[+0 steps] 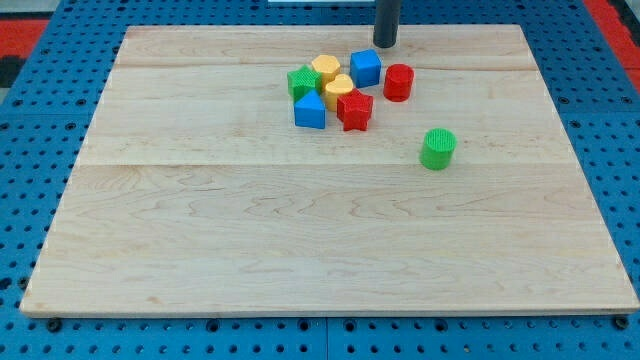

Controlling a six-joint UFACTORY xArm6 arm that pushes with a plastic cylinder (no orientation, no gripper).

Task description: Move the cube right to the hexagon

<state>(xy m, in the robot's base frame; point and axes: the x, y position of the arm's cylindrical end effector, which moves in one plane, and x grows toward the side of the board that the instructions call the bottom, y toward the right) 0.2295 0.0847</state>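
The blue cube (366,68) sits near the view's top centre of the wooden board (200,240). The yellow hexagon (324,68) lies just left of it, a small gap between them. My tip (385,44) stands just above and to the right of the blue cube, close to its upper right corner; I cannot tell if they touch. The rod rises out of the view's top edge.
A red cylinder (398,82) stands right of the cube. A green star-like block (302,81), a second yellow block (338,90), a blue triangular block (309,110) and a red star (354,110) cluster below the hexagon. A green cylinder (437,148) stands apart, lower right.
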